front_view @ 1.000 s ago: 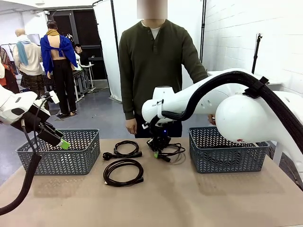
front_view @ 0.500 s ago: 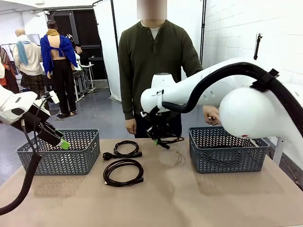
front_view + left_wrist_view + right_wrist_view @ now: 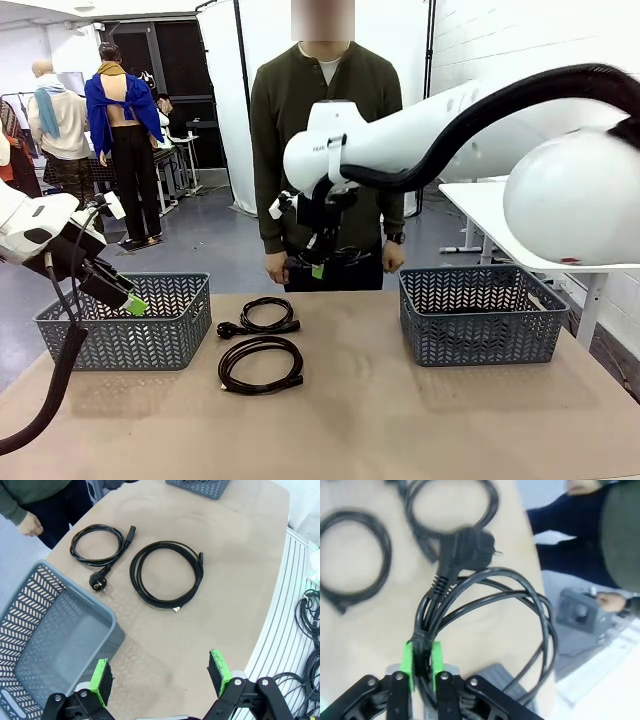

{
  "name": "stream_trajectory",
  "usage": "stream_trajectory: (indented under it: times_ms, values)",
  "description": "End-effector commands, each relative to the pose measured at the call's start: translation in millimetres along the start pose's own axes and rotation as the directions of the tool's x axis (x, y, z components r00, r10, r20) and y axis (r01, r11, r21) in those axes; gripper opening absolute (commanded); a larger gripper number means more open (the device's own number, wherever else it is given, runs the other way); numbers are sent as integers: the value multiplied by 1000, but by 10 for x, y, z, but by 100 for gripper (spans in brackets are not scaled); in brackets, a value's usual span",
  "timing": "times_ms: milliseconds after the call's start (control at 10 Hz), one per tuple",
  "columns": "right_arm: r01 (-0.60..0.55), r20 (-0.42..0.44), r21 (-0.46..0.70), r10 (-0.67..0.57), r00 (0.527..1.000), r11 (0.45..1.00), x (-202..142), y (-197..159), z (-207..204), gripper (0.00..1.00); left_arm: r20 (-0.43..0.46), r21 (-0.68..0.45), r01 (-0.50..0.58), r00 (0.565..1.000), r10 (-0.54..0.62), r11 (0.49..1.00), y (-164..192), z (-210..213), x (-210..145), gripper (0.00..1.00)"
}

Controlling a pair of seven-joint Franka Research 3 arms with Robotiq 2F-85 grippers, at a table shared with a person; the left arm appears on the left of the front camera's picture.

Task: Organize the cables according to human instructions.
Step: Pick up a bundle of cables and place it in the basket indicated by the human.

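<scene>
My right gripper (image 3: 315, 264) hangs high above the table in front of the person's waist, shut on a coiled black cable (image 3: 485, 600) whose plug (image 3: 469, 546) dangles past the fingers. Its green pads (image 3: 408, 657) pinch the bundled strands. Two more coiled cables lie on the table: one with a round plug (image 3: 258, 315) (image 3: 97, 542) farther back, one (image 3: 260, 363) (image 3: 166, 572) nearer me. At the far left, above the near rim of the left basket (image 3: 125, 325), my left gripper (image 3: 127, 298) (image 3: 160, 677) is open and holds nothing.
The left grey basket (image 3: 30, 630) looks empty from above. A second grey basket (image 3: 480, 315) stands at the right. The person stands at the far edge with both hands (image 3: 277, 267) low. Loose cables (image 3: 310, 615) lie beyond the table's near side.
My right gripper has lifted its cable off the table between the baskets and carried it up and slightly left. The left arm and the two lying cables stay put.
</scene>
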State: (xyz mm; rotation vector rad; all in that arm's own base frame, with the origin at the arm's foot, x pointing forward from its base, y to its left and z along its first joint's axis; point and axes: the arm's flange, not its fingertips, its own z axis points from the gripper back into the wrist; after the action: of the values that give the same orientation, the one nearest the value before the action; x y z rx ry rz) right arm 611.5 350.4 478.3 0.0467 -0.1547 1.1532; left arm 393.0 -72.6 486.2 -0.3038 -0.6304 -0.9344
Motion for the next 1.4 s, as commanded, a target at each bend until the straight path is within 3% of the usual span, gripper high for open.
stream_trajectory:
  times_ms: [0, 300, 600, 700, 1200, 1300]
  values:
    - [-201, -50, 10, 202, 978, 979, -267, 57, 293, 0, 17, -16, 12, 1000, -11, 1000, 37, -2, -19, 100]
    - [-399, -10, 18, 399, 917, 917, -608, 91, 621, 0, 17, -16, 12, 1000, -11, 1000, 37, -2, -19, 100]
    - [-374, 63, 87, 370, 927, 923, -610, 150, 631, 0, 17, -16, 12, 1000, -11, 1000, 37, -2, -19, 100]
    - [-391, -22, 16, 391, 920, 920, -561, 30, 727, 0, 17, -16, 12, 1000, -11, 1000, 37, -2, -19, 100]
    - [-389, -12, 29, 389, 921, 921, -568, 43, 704, 0, 17, -16, 12, 1000, -11, 1000, 37, -2, -19, 100]
    - [-348, 1, 23, 349, 937, 937, -700, 3, 750, 0, 17, -16, 12, 1000, -11, 1000, 37, -2, -19, 100]
